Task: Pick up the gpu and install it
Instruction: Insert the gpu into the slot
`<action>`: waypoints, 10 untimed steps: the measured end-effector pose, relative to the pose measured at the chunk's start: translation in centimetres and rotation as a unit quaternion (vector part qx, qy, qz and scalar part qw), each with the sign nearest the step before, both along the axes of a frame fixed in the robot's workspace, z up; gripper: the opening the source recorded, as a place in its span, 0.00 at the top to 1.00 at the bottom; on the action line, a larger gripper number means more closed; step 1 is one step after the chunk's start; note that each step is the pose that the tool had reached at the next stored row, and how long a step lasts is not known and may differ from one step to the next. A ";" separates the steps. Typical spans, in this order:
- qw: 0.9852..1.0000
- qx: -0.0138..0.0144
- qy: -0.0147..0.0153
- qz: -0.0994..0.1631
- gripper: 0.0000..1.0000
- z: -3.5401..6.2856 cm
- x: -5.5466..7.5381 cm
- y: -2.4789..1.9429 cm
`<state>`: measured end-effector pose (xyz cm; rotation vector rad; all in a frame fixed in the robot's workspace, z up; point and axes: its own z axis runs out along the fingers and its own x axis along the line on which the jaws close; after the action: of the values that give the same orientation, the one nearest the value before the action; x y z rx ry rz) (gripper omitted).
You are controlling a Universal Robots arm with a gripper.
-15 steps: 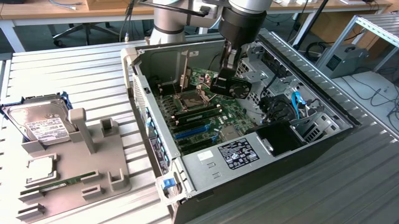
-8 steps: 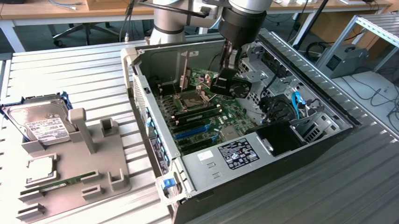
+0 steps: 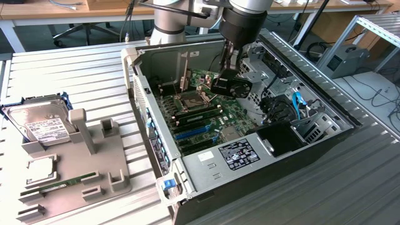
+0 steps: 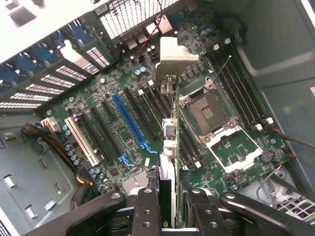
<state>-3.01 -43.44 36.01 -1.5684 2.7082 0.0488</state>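
Hanging edge-on in the claw [image 4: 172, 212], whose fingers pinch it from both sides, the graphics card [image 4: 171, 142] is inside the open computer case [image 3: 134, 70], over the motherboard [image 4: 113, 169] beside the bare processor socket [image 4: 209, 110]; whether its lower edge touches a slot I cannot tell. The case stands on a ribbed metal table [image 3: 75, 65] in a room with wooden desks [image 3: 37, 9]. Writing on the hard drive [image 3: 40, 124] label and the case's black sticker [image 3: 239, 153] is too small to read.
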 end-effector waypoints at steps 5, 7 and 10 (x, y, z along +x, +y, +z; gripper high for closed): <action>1.000 0.000 0.000 0.010 0.74 0.00 0.0 0.00; 1.000 0.000 0.000 0.014 0.74 0.00 0.0 0.00; 1.000 0.000 0.000 0.023 0.74 0.00 0.0 0.00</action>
<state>-3.01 -43.44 36.01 -1.6309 2.6719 0.0493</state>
